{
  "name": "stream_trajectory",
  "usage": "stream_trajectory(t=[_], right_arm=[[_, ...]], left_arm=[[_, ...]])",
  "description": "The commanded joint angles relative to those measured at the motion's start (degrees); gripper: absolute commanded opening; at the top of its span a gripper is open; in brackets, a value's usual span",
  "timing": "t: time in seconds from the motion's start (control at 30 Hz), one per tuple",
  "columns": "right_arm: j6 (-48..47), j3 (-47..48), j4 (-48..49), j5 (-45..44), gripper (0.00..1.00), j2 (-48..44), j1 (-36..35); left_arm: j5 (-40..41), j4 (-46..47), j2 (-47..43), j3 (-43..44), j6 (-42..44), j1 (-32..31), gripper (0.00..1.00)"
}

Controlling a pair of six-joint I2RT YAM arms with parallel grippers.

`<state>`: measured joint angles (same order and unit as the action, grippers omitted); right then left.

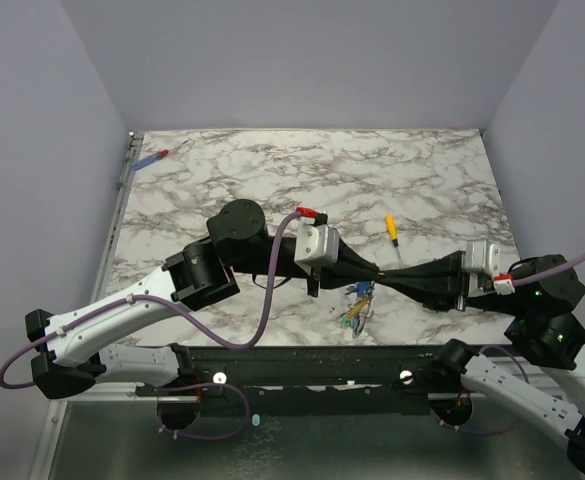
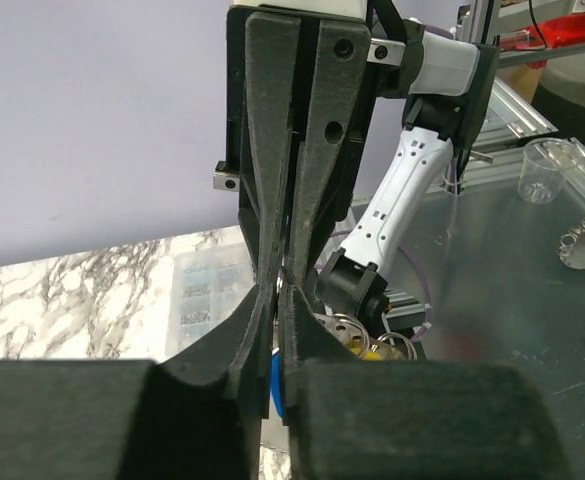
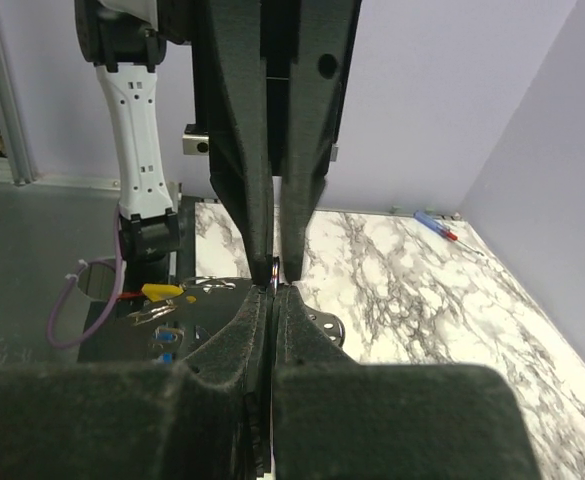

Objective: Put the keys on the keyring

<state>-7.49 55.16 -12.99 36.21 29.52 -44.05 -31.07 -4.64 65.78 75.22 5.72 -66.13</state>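
My two grippers meet tip to tip above the table's near middle. My left gripper point(image 1: 372, 269) point(image 2: 277, 292) is shut, with a blue-tagged key point(image 2: 275, 382) showing between its fingers. My right gripper point(image 1: 388, 276) point(image 3: 272, 292) is shut on the thin edge of the keyring point(image 3: 274, 268), held where the tips meet. A bunch of keys point(image 1: 357, 305) with blue, yellow and green tags hangs under the tips. It also shows in the left wrist view point(image 2: 357, 338) and the right wrist view point(image 3: 162, 292). How the ring threads through the keys is hidden.
A yellow-handled screwdriver point(image 1: 392, 230) lies just behind the grippers. A blue-and-red screwdriver point(image 1: 152, 158) lies at the far left corner. A small clear plastic box point(image 2: 204, 288) sits on the marble table point(image 1: 222, 170). A clear cup point(image 2: 544, 170) stands off the table.
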Motion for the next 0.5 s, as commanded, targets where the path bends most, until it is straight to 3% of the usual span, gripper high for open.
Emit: stream_trajectory(t=[0.0,0.23,0.37,0.47], right_arm=[[0.2,2.0,2.5,1.5,0.01,-0.4,-0.1],[0.5,1.4,2.5,-1.6,0.02,-0.9,-0.1],[-1.2,3.1,-1.7,-3.6,0.27,-0.7,-0.1],[-3.6,4.3,-6.6,-5.7,0.4,-0.3,-0.2]], left_arm=[[-0.8,-1.5,0.3,0.7,0.3,-0.4,0.01],[0.5,-3.4,0.5,1.0,1.6,-0.4,0.0],[4.1,-5.7,-0.4,1.2,4.0,-0.4,0.0],[5.7,-6.4,-0.8,0.9,5.1,-0.3,0.0]])
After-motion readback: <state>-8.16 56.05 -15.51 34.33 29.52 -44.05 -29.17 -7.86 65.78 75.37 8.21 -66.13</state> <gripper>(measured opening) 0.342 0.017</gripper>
